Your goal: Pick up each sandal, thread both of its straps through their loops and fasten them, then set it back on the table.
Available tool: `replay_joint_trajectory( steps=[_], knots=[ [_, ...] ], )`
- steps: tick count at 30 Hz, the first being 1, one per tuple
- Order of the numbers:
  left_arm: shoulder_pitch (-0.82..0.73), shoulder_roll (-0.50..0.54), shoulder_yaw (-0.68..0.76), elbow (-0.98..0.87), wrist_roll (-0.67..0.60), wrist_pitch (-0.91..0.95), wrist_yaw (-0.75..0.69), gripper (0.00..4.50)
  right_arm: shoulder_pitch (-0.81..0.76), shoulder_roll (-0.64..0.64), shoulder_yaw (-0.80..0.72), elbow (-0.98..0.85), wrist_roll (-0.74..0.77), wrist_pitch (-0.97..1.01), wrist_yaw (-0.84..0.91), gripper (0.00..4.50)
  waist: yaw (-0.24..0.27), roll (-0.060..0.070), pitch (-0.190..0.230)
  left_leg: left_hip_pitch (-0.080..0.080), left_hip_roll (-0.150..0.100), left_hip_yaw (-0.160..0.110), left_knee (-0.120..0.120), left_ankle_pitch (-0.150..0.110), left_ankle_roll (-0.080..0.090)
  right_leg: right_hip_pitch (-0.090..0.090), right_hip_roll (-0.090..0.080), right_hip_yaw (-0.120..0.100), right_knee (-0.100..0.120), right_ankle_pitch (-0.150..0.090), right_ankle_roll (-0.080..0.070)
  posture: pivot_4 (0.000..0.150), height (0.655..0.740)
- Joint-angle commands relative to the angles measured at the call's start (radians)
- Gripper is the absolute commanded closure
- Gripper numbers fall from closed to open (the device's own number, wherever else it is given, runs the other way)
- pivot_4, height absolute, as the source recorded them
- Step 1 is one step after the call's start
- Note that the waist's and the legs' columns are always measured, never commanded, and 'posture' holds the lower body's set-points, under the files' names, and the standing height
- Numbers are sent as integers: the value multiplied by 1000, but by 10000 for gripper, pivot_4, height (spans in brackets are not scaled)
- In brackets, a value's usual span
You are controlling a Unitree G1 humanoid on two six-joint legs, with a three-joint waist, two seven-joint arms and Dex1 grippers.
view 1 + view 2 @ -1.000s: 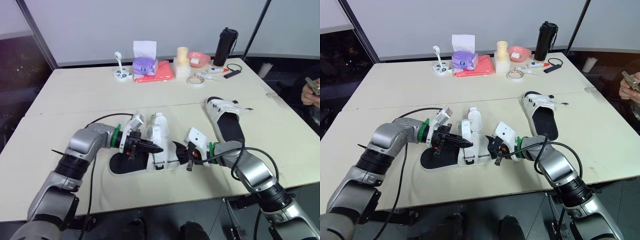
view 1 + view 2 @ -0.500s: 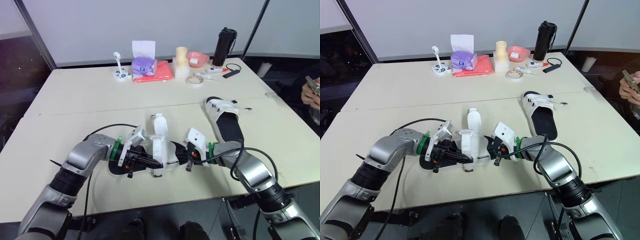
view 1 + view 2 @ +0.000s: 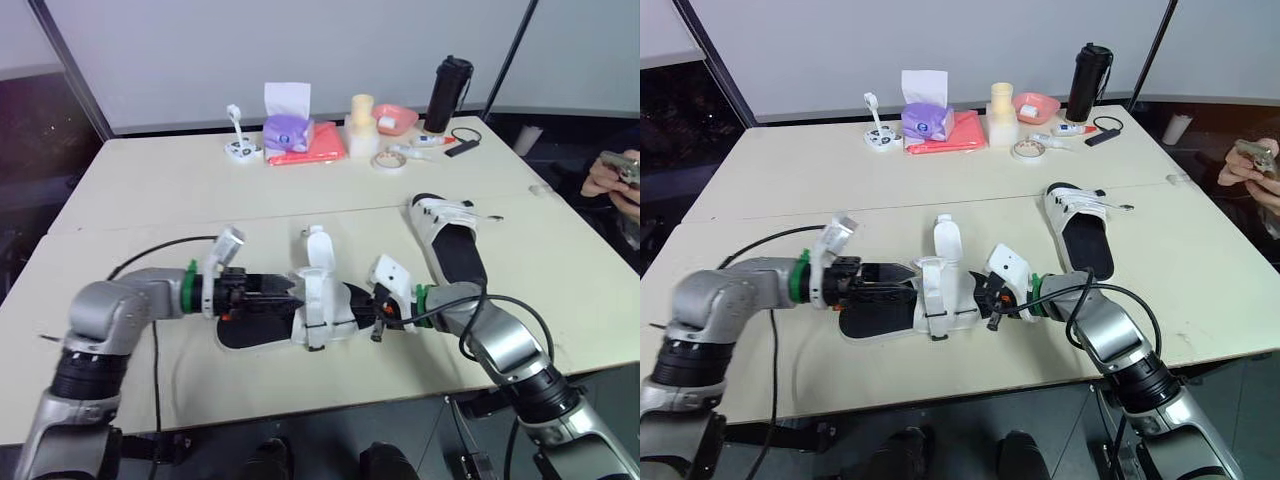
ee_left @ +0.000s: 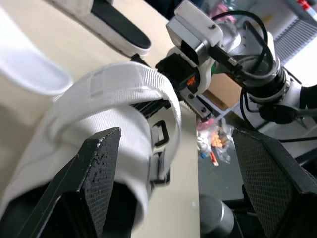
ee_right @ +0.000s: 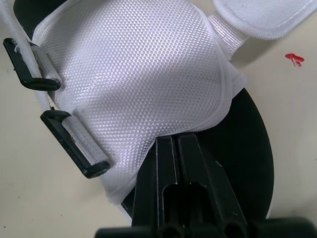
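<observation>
The black-soled sandal with white woven straps (image 3: 318, 302) lies crosswise on the pale bench (image 3: 150, 200), its long axis running between my hands. My left hand (image 3: 272, 293) gapes wide and empty at one end. My right hand (image 3: 378, 312), fingers together, is tucked under the strap at the other end.

sandals (image 3: 250, 330) (image 3: 455, 250) 2 | bottle (image 3: 450, 92) 1 | tape roll (image 3: 390, 161) 1 | tissue box (image 3: 288, 130) 1 | pink bowl (image 3: 397, 119) 1

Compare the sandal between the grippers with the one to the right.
Near sandal lies crosswise between the left gripper and right gripper; the far sandal lies lengthwise, untouched. The near sandal has a strap standing up; the far sandal's straps lie low. Both: white uppers, black soles.
</observation>
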Motion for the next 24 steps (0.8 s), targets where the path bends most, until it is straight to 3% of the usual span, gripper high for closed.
replay_joint_trajectory(
  steps=[1,8,12,24],
  knots=[
    [108,73,2,-114,-31,-12,-44,8249,4,6,36,33,-18,5,8,45000,-6,0,0,0,0,0,0,0,0,0,0,0,0,0,0,1500,7400],
    [265,75,-122,-149,102,-189,-15,8249,-2,7,38,37,-21,4,16,45000,-2,0,0,1,0,0,-1,0,0,0,0,0,-1,0,-2,1500,7400],
    [314,10,-193,-129,228,-355,52,8249,4,0,35,28,-20,9,20,45000,0,1,-1,1,1,0,-2,0,0,0,-1,2,-2,0,-2,1500,7400],
    [348,-127,-214,-113,373,-575,202,8249,13,-9,32,9,-25,21,30,45000,21,1,-1,2,1,0,-1,0,0,1,-1,2,-2,1,-2,1500,7400]
  ],
)
